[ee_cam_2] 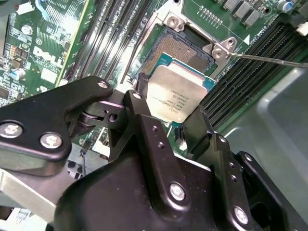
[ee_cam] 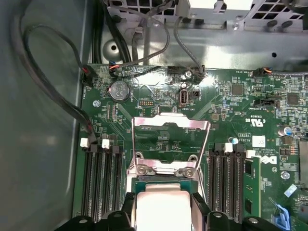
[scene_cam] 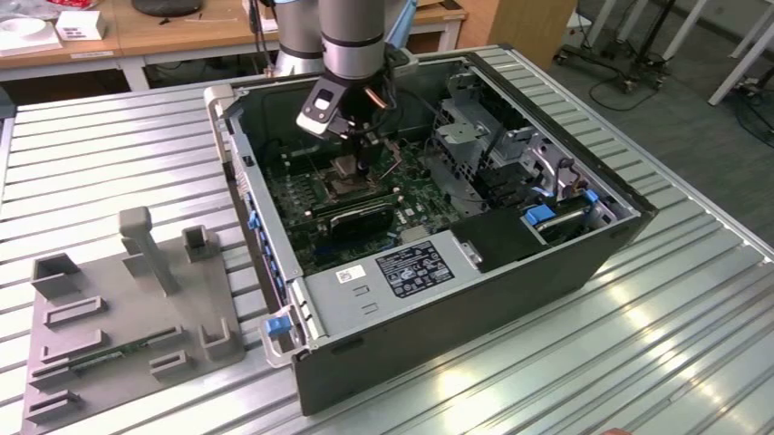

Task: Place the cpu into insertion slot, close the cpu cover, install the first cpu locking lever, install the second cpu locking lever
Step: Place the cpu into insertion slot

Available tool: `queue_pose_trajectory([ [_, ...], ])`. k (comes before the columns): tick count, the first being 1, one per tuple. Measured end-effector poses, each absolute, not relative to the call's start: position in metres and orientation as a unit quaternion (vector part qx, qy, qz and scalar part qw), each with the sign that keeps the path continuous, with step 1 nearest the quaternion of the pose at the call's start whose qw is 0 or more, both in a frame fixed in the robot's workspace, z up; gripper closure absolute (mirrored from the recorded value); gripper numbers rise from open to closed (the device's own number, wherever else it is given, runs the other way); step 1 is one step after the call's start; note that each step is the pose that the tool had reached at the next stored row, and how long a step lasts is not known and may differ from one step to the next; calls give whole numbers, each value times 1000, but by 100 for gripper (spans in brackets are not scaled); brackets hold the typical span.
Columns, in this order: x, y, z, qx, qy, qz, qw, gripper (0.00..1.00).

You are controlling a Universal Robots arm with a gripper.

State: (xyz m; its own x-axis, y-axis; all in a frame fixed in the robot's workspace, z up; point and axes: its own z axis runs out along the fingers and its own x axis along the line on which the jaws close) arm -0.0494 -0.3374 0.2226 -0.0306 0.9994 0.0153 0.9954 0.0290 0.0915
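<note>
**Gripper** [ee_cam_2: 172, 102]: black fingers are closed part-way onto two opposite edges of the cpu [ee_cam_2: 179, 91]. Nothing else is held.

**Cpu:** it is carried flat with its metal top up, over the insertion slot [ee_cam_2: 186, 45]. In the second wrist view it overlaps the slot's near edge. Whether contact is made cannot be told; it is judged not yet seated.

**Cpu cover** [ee_cam: 171, 124]: it is swung up and stands open beyond the socket.

**Locking lever** [ee_cam_2: 269, 58]: a thin wire rod is seen raised beside the socket.

**Hazards, as judged:**
- Socket contacts could be bent if the chip is lowered tilted or off-square, since it is gripped by its edges only.
- The chip could be left riding on the metal rim if it is released while offset.
- The open cover could be struck by the fingers, which are near it.

**Containers:**
- The computer case [scene_cam: 484, 281] is laid on its side, open, on a slatted metal table [scene_cam: 109, 145]. It holds the green motherboard [ee_cam: 240, 110], memory slots [ee_cam: 103, 178], a coin cell [ee_cam: 119, 90], cables [ee_cam: 82, 118] and a perforated drive cage [scene_cam: 466, 136].
- A grey fixture plate [scene_cam: 133, 308] is set close beside the case, at the exterior view's left. It holds upright brackets and a narrow green board [scene_cam: 115, 353] lying flat.
</note>
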Motion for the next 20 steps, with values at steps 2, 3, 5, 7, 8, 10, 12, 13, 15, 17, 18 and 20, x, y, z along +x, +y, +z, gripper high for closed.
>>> queue_pose_trajectory([
  [2,-49,-337,221,696,717,38,27,46],
  [3,-50,-337,220,696,717,38,27,46],
  [5,-50,-337,219,696,717,38,27,46],
  [7,-50,-337,218,696,717,38,27,46],
  [8,-51,-337,218,696,717,38,27,46],
  [10,-52,-337,217,696,717,38,27,46],
  [12,-52,-337,216,696,717,38,27,46],
  [13,-52,-337,216,696,717,38,27,46],
  [15,-53,-337,214,696,717,38,27,46],
  [17,-53,-337,213,696,716,38,27,46],
  [18,-54,-337,213,696,716,38,27,46],
  [20,-54,-337,211,696,716,38,27,46],
])
